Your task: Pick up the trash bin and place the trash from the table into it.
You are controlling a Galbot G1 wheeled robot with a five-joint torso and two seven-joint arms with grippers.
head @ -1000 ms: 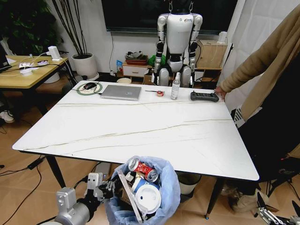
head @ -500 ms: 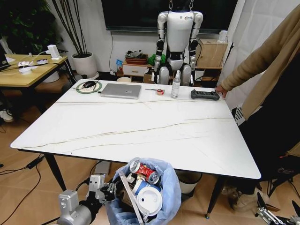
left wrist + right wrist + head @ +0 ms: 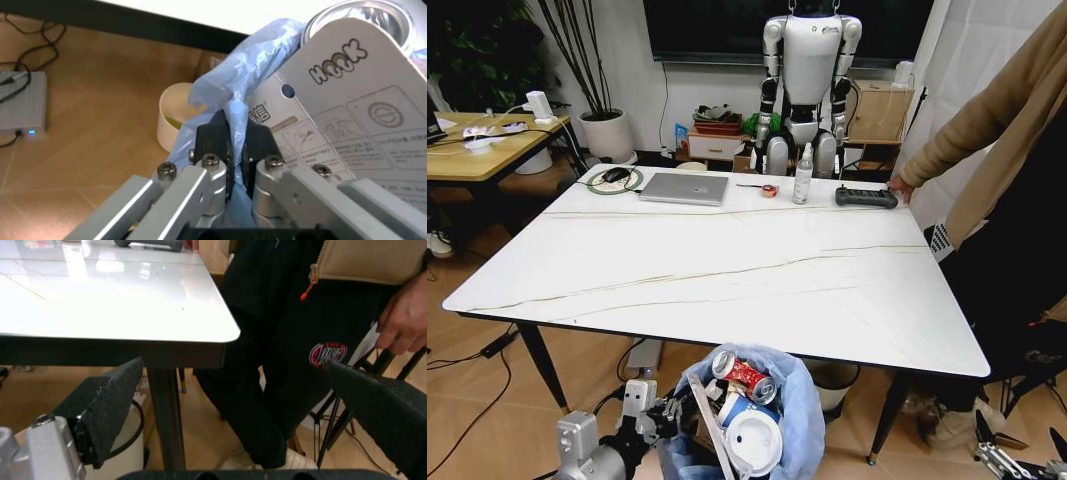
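Note:
The trash bin (image 3: 792, 415), lined with a puffy light-blue bag, hangs below the near edge of the white table (image 3: 727, 270). My left gripper (image 3: 665, 420) is shut on its rim. In the left wrist view the left gripper (image 3: 233, 135) pinches the blue bag (image 3: 250, 65). Inside the bin lie a crushed red-silver can (image 3: 745, 372), a blue cup with a white lid (image 3: 749, 438) and printed cardboard (image 3: 347, 115). My right gripper (image 3: 247, 410) is open and low beside the table's near right corner (image 3: 133, 310), holding nothing.
A laptop (image 3: 685, 188), tape roll (image 3: 769, 190), spray bottle (image 3: 803, 175), black controller (image 3: 865, 197) and mouse (image 3: 615, 176) line the far edge. A person (image 3: 1007, 200) stands at the right, hand on the table. A cream bin (image 3: 175, 120) sits on the floor underneath.
The whole picture has shifted, so the camera has moved. The bin now shows slightly lower and further right, still held by my left gripper. The right gripper looks unchanged.

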